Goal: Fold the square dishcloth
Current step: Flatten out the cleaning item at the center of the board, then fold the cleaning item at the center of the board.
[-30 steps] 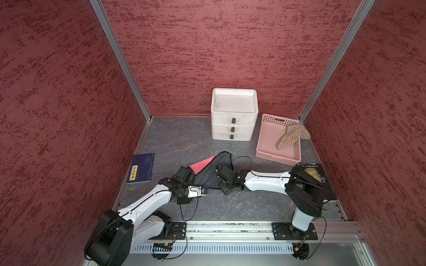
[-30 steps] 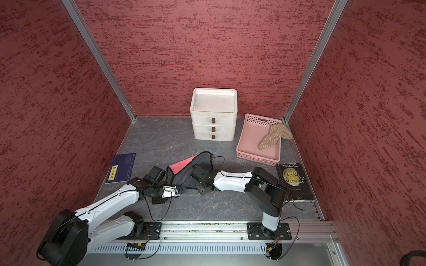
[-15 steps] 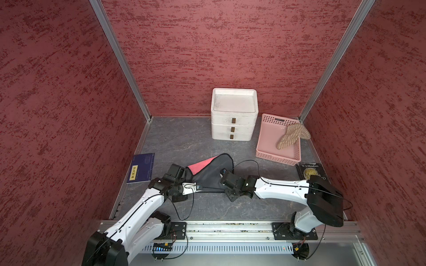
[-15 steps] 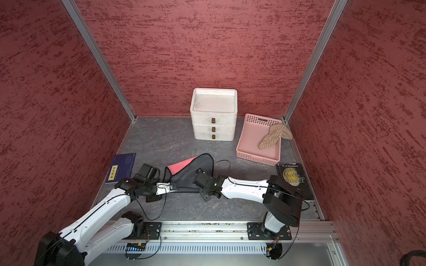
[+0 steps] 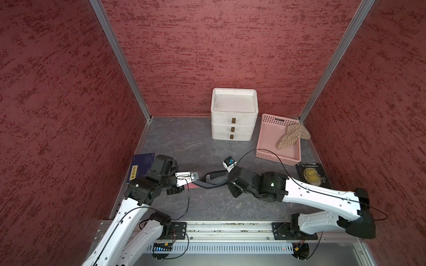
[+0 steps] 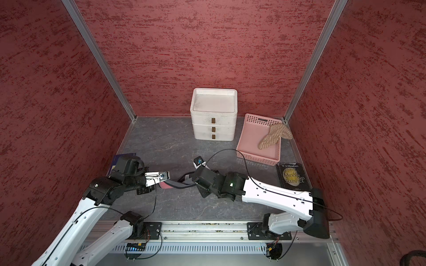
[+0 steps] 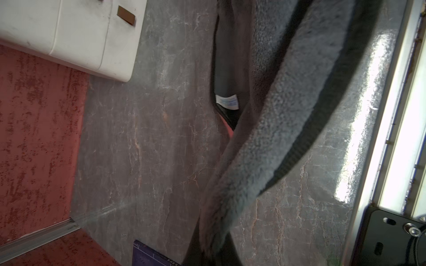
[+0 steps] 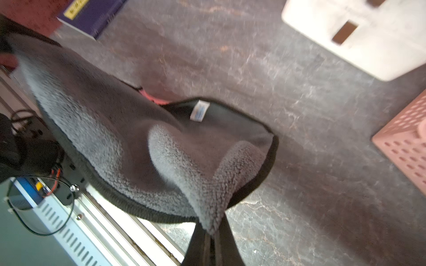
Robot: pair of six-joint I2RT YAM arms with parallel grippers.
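Well above the front of the table (image 5: 207, 207), between the two arms, found the dishcloth (image 5: 213, 180) hanging as a slack grey band. Saw the left gripper (image 7: 208, 254) pressed shut on one corner and the right gripper (image 8: 211, 239) nipped together on another, with only the very tip of that corner caught. Could not tell contact or clearance between the sagging middle, red side and white label (image 8: 199, 111) showing, and the table. Judged the thin pinch the main risk: could slip out under any sharp pull apart. Feared a bunched or twisted lay-down from so much slack, hence a crooked fold. Noted the cable (image 5: 260, 149) of the right arm looping close to the pink basket (image 5: 276, 159); might snag on a wide swing
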